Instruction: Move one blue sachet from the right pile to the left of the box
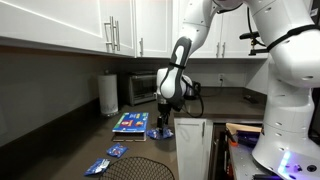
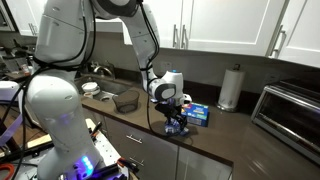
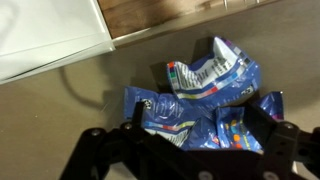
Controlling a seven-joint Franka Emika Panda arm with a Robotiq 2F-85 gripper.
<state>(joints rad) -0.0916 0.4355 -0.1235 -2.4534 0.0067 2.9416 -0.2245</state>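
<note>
The right pile of bright-blue sachets lies on the dark counter, in the middle and right of the wrist view. One blue sachet lies at the far side and others overlap under my gripper. My gripper is open, its two fingers straddling the pile just above it, with sachets between them. In both exterior views the gripper hangs low over the pile. The box lies flat on the counter beside the pile.
A few loose blue sachets lie scattered in front of the box in the first exterior view, near a wire basket. A paper towel roll and a silver toaster oven stand at the back wall. A white cabinet edge is close by.
</note>
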